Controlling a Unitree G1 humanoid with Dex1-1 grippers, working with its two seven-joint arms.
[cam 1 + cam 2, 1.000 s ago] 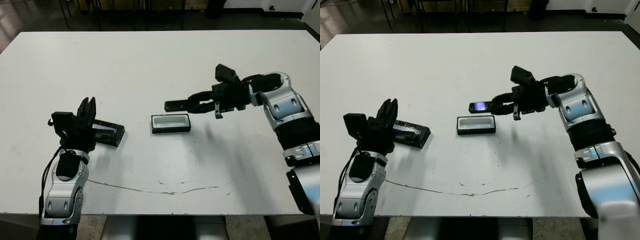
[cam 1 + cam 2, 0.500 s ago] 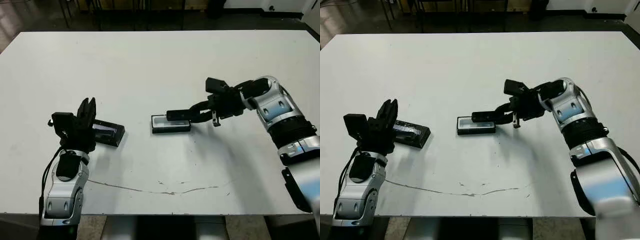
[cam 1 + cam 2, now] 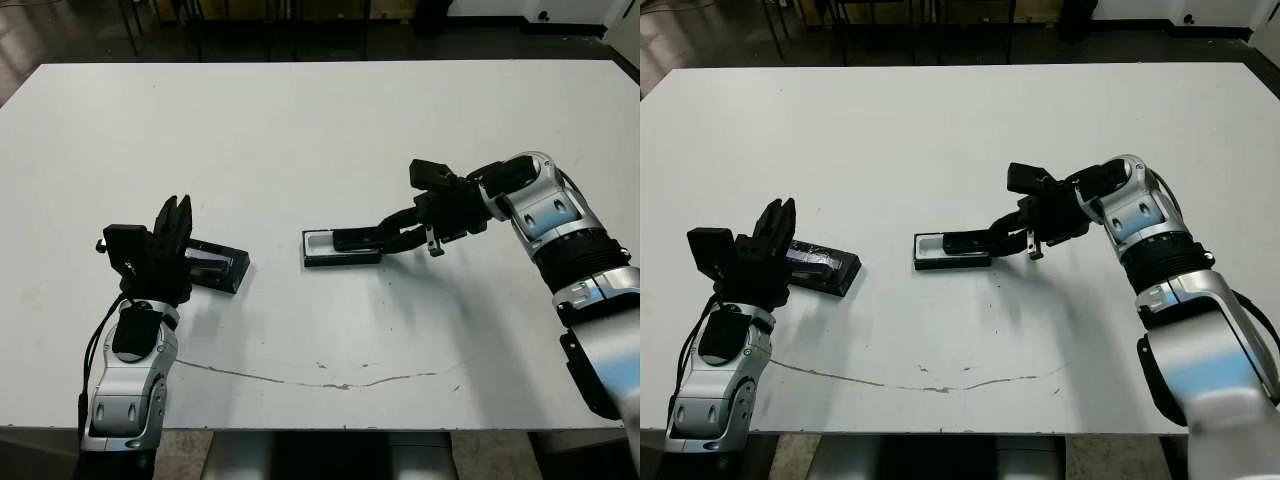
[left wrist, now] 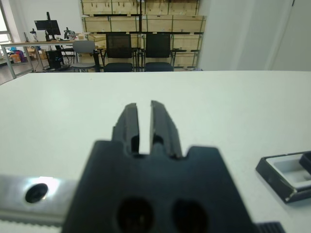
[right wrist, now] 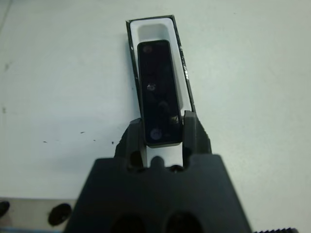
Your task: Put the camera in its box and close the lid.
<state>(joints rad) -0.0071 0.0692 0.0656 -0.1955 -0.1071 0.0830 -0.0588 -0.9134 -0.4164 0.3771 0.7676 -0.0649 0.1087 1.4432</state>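
Observation:
The box (image 3: pixel 316 243), a shallow black tray with white lining, lies at the table's middle. My right gripper (image 3: pixel 372 240) is shut on the camera (image 5: pixel 159 92), a slim glossy black bar, holding it by its near end low over the tray's white hollow (image 5: pixel 154 31). The bar's far end reaches into the tray; whether it rests on the lining I cannot tell. The lid (image 3: pixel 214 265), black with a pale stripe, lies on the table at the left. My left gripper (image 4: pixel 144 114) hovers just beside the lid, its fingers nearly together with nothing between them.
A thin dark crack line (image 3: pixel 330 380) runs across the table near its front edge. Beyond the table's far side stand chairs (image 4: pixel 117 51) and stacked boxes.
My right gripper came down and toward the tray with the camera, from above and to the right of it to low over its hollow. The left arm and lid stayed still.

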